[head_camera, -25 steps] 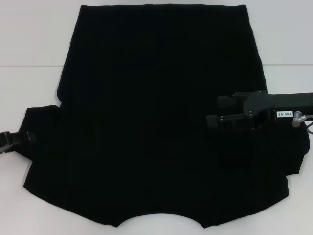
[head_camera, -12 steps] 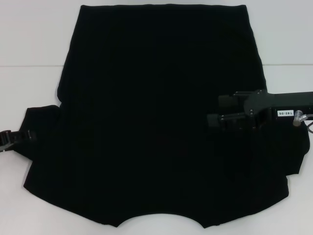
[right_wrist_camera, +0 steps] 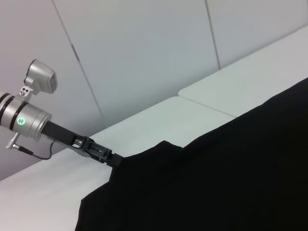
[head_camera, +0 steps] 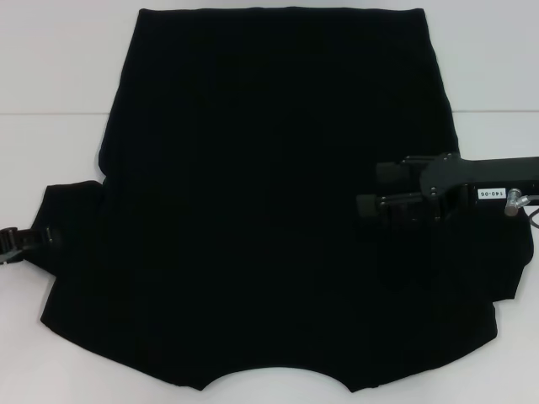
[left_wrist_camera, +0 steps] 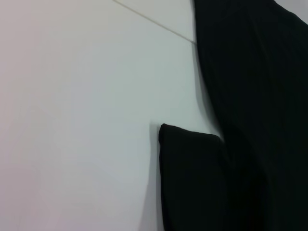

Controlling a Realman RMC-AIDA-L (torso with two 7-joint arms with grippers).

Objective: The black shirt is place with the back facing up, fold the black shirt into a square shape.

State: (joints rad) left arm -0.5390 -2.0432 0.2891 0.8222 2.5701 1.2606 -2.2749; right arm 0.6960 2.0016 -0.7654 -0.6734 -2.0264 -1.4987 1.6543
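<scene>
The left claw [head_camera: 18, 241] stays closed on the black shirt [head_camera: 269, 210] sleeve; the right claw [head_camera: 375, 189], open, has barely moved above it.

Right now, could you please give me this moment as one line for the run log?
black shirt: flat, unfolded | left gripper: at left sleeve edge | right gripper: over shirt's right side | surface: white table

Most of the white table [head_camera: 50, 76] is covered by the black shirt [head_camera: 269, 194], spread flat. Bare table is left along the far left and right sides and at the near corners. The space over the shirt's right part is taken up by the right gripper [head_camera: 370, 189], while the left sleeve edge is occupied by the left gripper [head_camera: 13, 242].
</scene>
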